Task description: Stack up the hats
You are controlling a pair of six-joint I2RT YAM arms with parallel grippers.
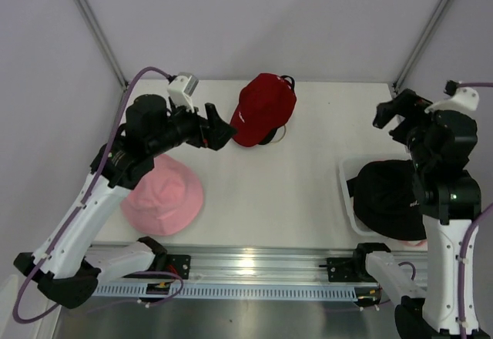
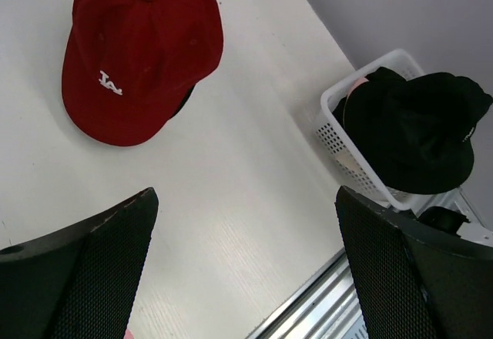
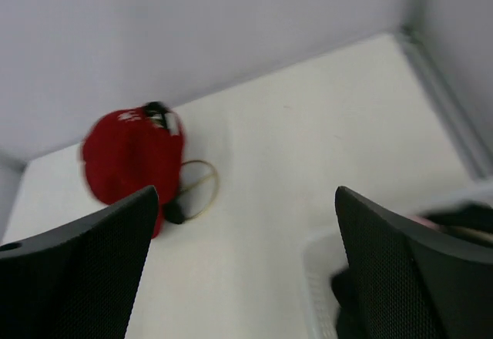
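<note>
Stacking mid-task: a black hat (image 1: 389, 196) tops the pile in the white basket (image 1: 347, 192) at the counter's right near edge.
Both spread and empty: right pincer (image 1: 391, 115) above the basket, left pincer (image 1: 222, 132) beside the red cap (image 1: 263, 108) at the far edge; pink bucket hat (image 1: 163, 194) lies near-left.

The only lettering that can be read is a white stitched monogram (image 2: 110, 83) on the front panel of the red baseball cap (image 2: 146, 31), just above its peak. In the left wrist view it looks like an interlocked "LA"; from the top camera it is only a white fleck. A tiny white mark (image 2: 468, 132) on the black hat (image 2: 416, 123) is too small to read
</note>
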